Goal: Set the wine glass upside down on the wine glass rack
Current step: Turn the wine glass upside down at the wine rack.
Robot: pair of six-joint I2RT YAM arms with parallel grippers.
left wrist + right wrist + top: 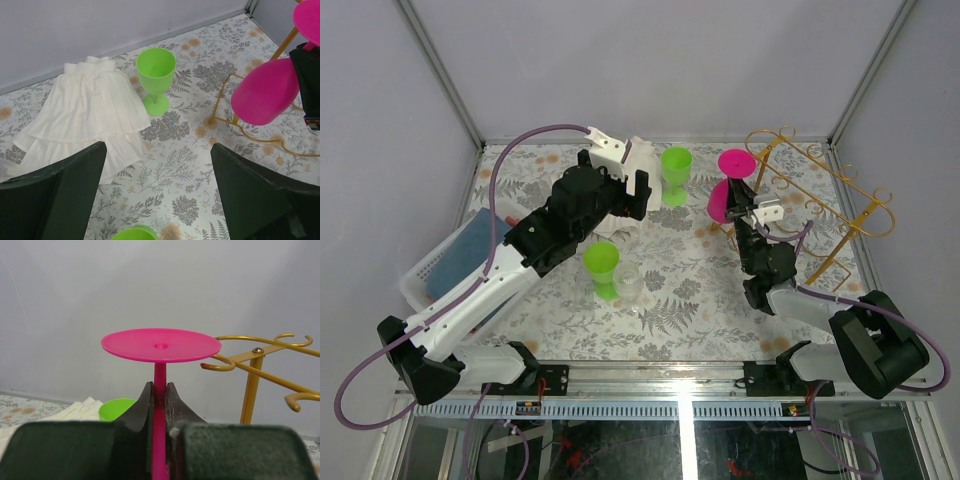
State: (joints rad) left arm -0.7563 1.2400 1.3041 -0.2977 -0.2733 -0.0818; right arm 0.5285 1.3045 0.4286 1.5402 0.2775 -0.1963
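My right gripper [748, 205] is shut on the stem of a pink wine glass [730, 182] and holds it upside down, foot [161, 344] on top, bowl [265, 92] hanging below. It is just left of the gold wire rack [830, 190], whose curled rail ends [295, 342] show right of the foot in the right wrist view. My left gripper [638, 190] is open and empty above the mat, near a white cloth [85, 115] and a green goblet [156, 77].
A second green goblet [602, 268] and a clear glass [628, 282] stand in the middle of the mat. A white basket [430, 262] with a blue item sits at the left edge. Walls enclose the back and sides.
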